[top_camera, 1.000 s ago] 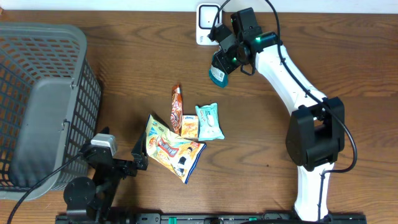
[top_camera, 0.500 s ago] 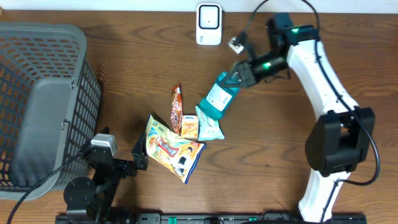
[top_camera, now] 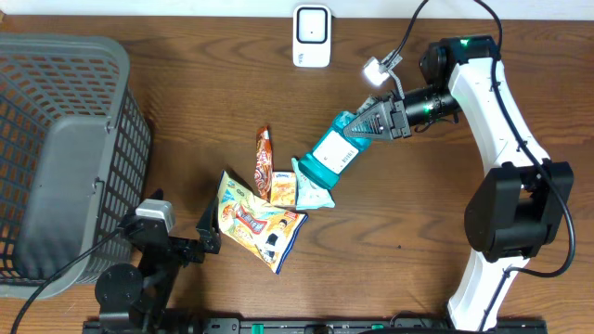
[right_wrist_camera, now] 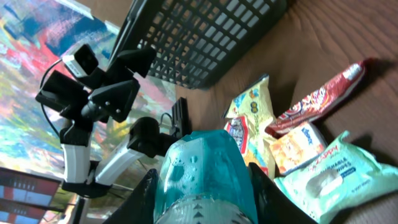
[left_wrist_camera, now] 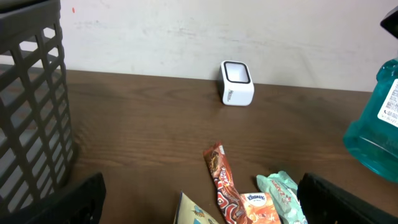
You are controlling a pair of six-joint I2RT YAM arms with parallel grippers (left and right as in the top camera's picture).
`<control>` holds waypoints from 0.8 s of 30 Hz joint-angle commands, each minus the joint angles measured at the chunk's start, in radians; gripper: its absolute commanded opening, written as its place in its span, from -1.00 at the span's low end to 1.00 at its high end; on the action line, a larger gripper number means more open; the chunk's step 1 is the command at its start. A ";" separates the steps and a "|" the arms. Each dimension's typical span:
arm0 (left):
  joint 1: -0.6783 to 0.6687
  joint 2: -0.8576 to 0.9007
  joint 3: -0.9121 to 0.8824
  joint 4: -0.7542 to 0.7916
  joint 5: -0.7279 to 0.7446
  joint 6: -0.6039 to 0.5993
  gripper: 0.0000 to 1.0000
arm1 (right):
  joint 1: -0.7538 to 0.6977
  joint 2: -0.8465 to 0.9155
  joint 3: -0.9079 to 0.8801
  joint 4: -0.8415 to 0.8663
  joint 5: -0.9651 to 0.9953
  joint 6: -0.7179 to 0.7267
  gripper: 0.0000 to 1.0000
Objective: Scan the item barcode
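One teal bottle (top_camera: pixel 332 156) is the item in play. It hangs above the bench (top_camera: pixel 186 102), held nearly level, its base high over the pile of packets and its neck end toward the right arm. The right gripper (top_camera: pixel 374 120) is clenched on that end; the right wrist view shows a finger on each side of the bottle's (right_wrist_camera: pixel 202 174) shoulder. Holding it by the top leaves the body free, and a white printed label (top_camera: pixel 346 156) on the side faces up. It probably carries the barcode, though the print is too small to read.

The scanner (top_camera: pixel 312 35) stands at the far edge of the bench, well apart from the bottle, with its dark window toward the work area (left_wrist_camera: pixel 237 76). I judge the scan not yet done, since the label is nowhere near that window.

Below the bottle's base lies a pale green wipes pack (top_camera: pixel 313 181), with a small orange tissue pack (top_camera: pixel 282 190) just beside it, then a red-brown stick wrapper (top_camera: pixel 264 162) and a yellow chip bag (top_camera: pixel 255 223). They look like items waiting their turn. A grey basket (top_camera: pixel 93 46) sits at the left, likely the place for scanned goods.

The left gripper (top_camera: pixel 209 232) rests near the chip bag, released and spread wide, grasping nothing.
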 commanded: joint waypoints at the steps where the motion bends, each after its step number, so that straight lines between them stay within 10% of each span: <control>1: -0.003 0.003 -0.005 0.001 0.016 0.016 0.96 | 0.000 -0.045 0.008 -0.008 -0.126 -0.037 -0.97; 24: -0.003 0.003 -0.005 0.002 0.016 0.016 0.95 | 0.000 -0.045 0.008 -0.008 -0.152 0.018 -0.98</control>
